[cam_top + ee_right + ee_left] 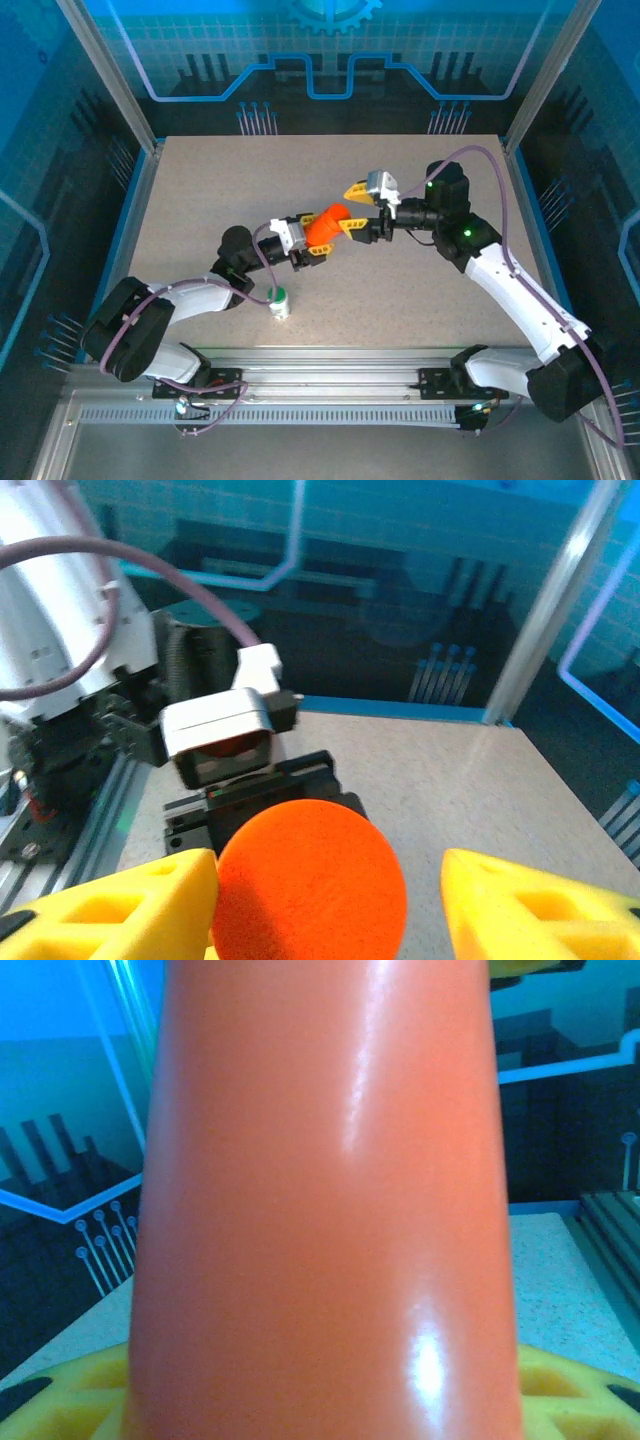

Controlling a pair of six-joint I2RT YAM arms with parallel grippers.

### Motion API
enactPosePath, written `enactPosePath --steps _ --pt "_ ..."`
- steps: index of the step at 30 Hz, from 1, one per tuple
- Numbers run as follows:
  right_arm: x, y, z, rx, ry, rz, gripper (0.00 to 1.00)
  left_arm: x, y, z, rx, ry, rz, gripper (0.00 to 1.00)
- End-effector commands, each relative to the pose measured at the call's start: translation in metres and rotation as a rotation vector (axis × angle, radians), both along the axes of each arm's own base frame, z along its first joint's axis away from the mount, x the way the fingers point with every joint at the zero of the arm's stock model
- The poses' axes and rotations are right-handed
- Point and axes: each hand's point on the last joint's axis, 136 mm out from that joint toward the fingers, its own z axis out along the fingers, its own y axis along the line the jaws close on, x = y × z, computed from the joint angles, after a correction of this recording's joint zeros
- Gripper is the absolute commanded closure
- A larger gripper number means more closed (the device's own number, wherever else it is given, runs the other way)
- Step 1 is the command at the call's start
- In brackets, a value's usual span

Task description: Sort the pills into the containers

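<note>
Above the middle of the table [200, 200], the orange bottle [322, 228] lies nearly level, clamped at its base by the left gripper [311, 240], with its long axis pointing at the right arm. The right gripper [330, 880] faces the bottle's round end with its fingers spread to either side, neither touching it yet. The white bottle [281, 302] stands near the left arm.
</note>
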Motion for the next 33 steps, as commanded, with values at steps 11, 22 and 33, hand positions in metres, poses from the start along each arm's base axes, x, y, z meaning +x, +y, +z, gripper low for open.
enactPosePath --steps 11,22,33 --pt "-0.018 0.007 -0.008 -0.078 -0.027 0.233 0.33 -0.018 -0.004 0.015 -0.006 -0.028 -0.104 1.00" --pt "-0.015 0.009 -0.038 -0.187 0.057 0.173 0.42 -0.015 -0.005 0.023 -0.005 -0.040 -0.095 1.00" --pt "-0.001 0.015 -0.053 -0.250 0.252 0.010 0.68 0.004 0.002 0.033 -0.009 -0.070 0.031 0.99"
